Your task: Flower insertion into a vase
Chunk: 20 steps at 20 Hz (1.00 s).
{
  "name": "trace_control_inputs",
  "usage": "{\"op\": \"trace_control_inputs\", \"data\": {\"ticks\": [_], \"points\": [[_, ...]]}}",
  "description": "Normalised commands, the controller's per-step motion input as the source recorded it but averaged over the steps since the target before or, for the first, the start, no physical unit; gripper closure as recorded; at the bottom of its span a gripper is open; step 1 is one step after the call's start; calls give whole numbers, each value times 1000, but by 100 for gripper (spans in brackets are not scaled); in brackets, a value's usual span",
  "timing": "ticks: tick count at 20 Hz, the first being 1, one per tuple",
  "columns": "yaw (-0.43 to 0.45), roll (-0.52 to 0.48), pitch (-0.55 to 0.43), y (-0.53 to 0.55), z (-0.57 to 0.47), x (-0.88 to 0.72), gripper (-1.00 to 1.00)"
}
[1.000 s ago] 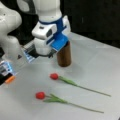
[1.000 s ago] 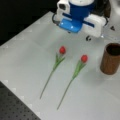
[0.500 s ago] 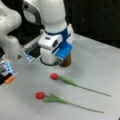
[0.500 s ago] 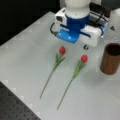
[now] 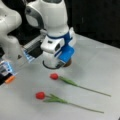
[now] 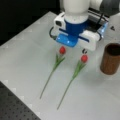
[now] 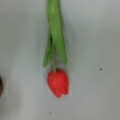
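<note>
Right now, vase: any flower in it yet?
Empty as far as shows. The vase stands upright with a dark open mouth, and both tulips lie flat on the table, below the gripper.

Red tulip (image 7: 58, 82) flat on grey table (image 7: 100, 37), stem pointing up.

Even, bright light over the pale table (image 6: 30, 55), soft all round. The backdrop stays near black in both front views. Faint, diffuse shadows under the tulips (image 5: 53, 76). Everything's blurry; in the wrist view the red bloom (image 7: 58, 83) smears at its edges. No harsh glare.
</note>
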Motion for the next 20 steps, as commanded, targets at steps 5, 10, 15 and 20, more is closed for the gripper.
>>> {"op": "trace_control_inputs", "data": {"ticks": [5, 10, 15, 20], "points": [[-4, 70, -20, 55, -126, 108, -100], [-76, 80, -53, 68, -95, 96, -100], [-101, 65, -33, 120, -243, 81, -100], [-114, 68, -40, 76, -62, 37, -100]]}}
